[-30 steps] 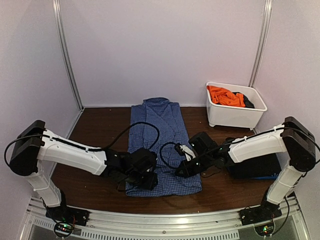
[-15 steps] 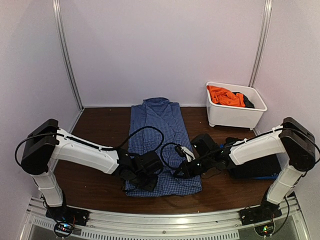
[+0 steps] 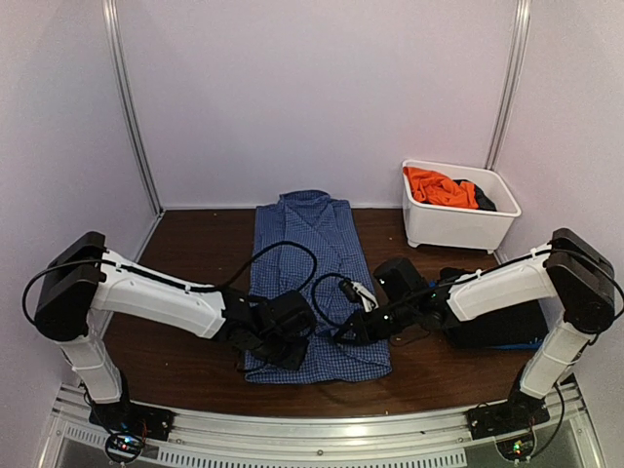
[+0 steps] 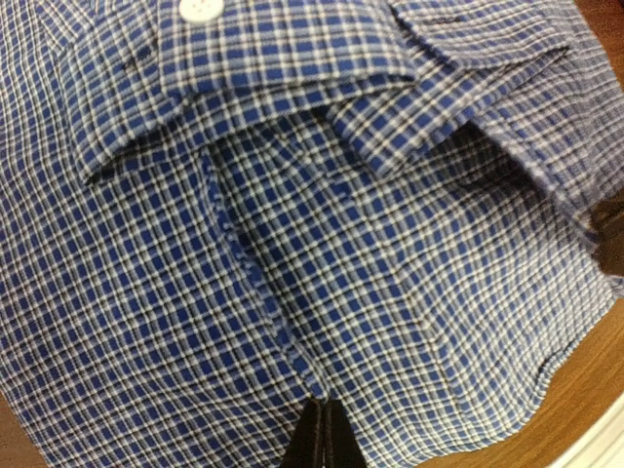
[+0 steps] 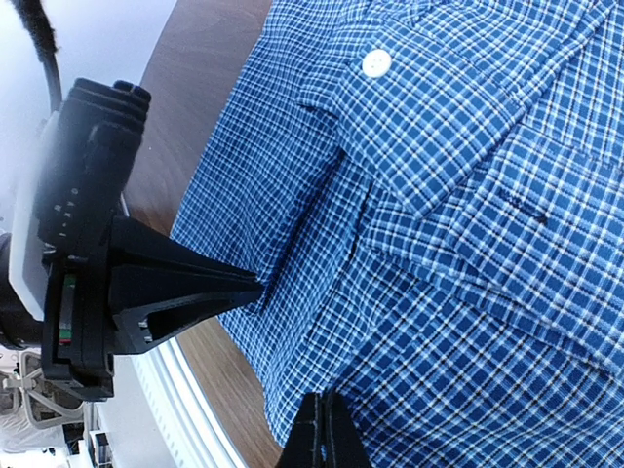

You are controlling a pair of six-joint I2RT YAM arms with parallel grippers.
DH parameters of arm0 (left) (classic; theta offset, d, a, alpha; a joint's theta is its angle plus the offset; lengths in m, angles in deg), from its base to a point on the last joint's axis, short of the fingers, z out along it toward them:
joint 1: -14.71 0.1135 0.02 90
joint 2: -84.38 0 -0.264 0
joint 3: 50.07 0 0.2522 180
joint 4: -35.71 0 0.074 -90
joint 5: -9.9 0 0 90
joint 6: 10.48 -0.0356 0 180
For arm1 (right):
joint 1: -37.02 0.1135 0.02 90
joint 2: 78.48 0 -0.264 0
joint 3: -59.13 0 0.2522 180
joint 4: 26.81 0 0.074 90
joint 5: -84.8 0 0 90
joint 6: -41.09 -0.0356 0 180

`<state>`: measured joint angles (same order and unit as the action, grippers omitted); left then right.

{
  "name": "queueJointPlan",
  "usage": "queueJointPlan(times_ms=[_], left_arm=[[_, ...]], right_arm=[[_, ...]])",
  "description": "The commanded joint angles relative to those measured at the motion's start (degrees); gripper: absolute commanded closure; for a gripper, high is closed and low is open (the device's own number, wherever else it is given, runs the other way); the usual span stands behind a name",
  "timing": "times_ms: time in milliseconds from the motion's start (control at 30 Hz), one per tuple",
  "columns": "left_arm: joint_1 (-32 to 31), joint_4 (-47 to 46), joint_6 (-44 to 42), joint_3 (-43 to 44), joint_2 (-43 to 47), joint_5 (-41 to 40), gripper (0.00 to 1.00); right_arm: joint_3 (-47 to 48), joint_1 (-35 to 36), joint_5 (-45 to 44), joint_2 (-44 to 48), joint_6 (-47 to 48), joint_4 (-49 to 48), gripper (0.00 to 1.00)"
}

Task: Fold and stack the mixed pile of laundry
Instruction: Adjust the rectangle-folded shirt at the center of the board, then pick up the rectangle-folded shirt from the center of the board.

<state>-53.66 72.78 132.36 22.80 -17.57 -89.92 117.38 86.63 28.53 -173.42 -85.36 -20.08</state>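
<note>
One checked shirt (image 3: 314, 244); left end effector (image 4: 322, 434), right end effector (image 5: 324, 431) pinch it

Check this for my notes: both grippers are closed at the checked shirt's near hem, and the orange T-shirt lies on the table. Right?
No: the orange T-shirt lies in the white tub, as the top view shows. The rest stands.

on the tabletop (image 3: 185, 283): one checked shirt (image 3: 317, 253), with one white button (image 4: 200, 9) showing. at the far right corner: one white tub (image 3: 453, 230), holding one orange garment (image 3: 437, 185) and one black piece (image 3: 486, 203). at the right edge: one stack of dark folded clothes. two grippers: left gripper (image 4: 320, 439), right gripper (image 5: 325, 434).
</note>
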Motion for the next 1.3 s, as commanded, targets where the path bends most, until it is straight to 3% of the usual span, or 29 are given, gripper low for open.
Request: queueJointPlan(times_ms=[0,333,733,1000,1033,1133,1200,1267], left_arm=[[-0.4,-5.3,-1.2,-1.8,5.2,0.1,1.00],[-0.3,-12.8,-4.9,-4.0,9.6,4.5,1.00],[-0.3,-27.1,-1.0,-13.7,5.8,11.6,1.00],[-0.1,-29.7,-0.2,-16.4,8.5,11.4,1.00],[-0.1,-30.0,-0.7,-16.5,9.3,11.6,0.98],[-0.1,-29.7,-3.1,-16.6,13.1,12.8,0.76],[-0.1,-28.4,-3.6,-17.4,17.0,11.9,0.61],[0.1,-26.0,-3.7,-18.5,21.1,10.7,0.54]], right_arm=[[-0.3,-0.4,2.8,0.4,-1.2,-3.2,1.00],[1.0,0.2,7.0,0.1,-3.0,-5.1,1.00],[-7.0,3.3,13.3,-12.2,-13.1,-27.6,1.00],[-7.0,3.7,12.9,-9.7,-12.7,-28.2,1.00],[-6.9,3.7,12.9,-8.8,-12.6,-28.0,0.96],[-5.7,3.7,12.7,-4.6,-10.1,-23.5,0.82],[-4.3,3.6,11.0,-0.5,-6.3,-14.9,0.70],[-3.1,3.6,8.7,4.2,-2.4,-7.5,0.60]])
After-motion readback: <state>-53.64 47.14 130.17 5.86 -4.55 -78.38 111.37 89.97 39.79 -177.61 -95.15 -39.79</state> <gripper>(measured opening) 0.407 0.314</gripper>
